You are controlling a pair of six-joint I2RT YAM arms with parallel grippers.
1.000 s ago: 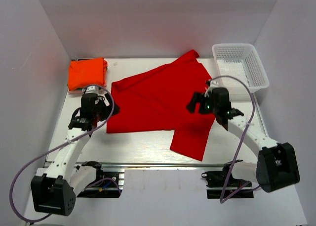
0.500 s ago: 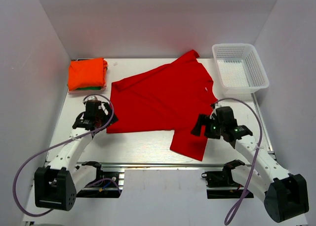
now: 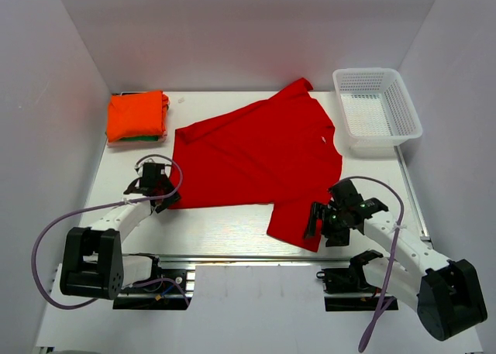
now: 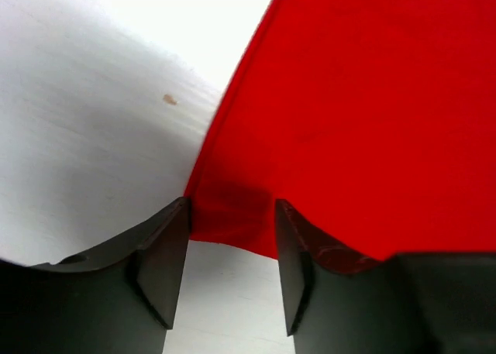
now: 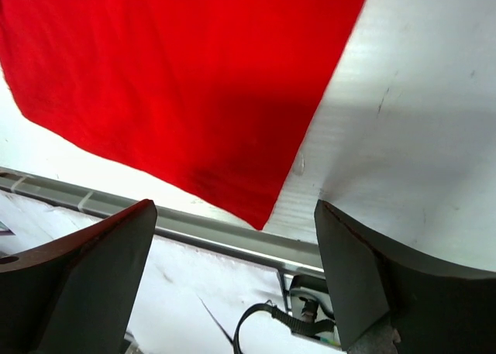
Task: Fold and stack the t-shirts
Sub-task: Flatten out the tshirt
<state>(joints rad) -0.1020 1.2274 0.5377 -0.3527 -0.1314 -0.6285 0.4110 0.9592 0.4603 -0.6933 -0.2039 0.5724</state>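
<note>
1. Step in hand, in my judgement: I am opening the first fold of the plain bright red cloth t-shirt (image 3: 256, 156). It is lying spread flat across the middle of the white table (image 3: 225, 228), with its far edge folded over.
2. My left gripper (image 4: 231, 242) is straddling the shirt's near-left corner. Its jaws are standing moderately apart with the cloth between them, not visibly pinched.
3. My right gripper (image 5: 232, 238) is hovering over the shirt's near-right corner, by the table's front rail. Its jaws are standing wide apart and gripping nothing.
4. The folded orange t-shirt (image 3: 136, 114) is sitting at the far-left corner on a folded green t-shirt (image 3: 141, 138), of which only an edge is showing.
5. The white plastic mesh basket (image 3: 377, 73) is standing at the far right, near the red shirt.
6. Next move, as I am judging it: both pairs of jaws need to pinch their corners. The right must come lower first. Then both lift evenly and carry the near hem toward the far edge.
</note>
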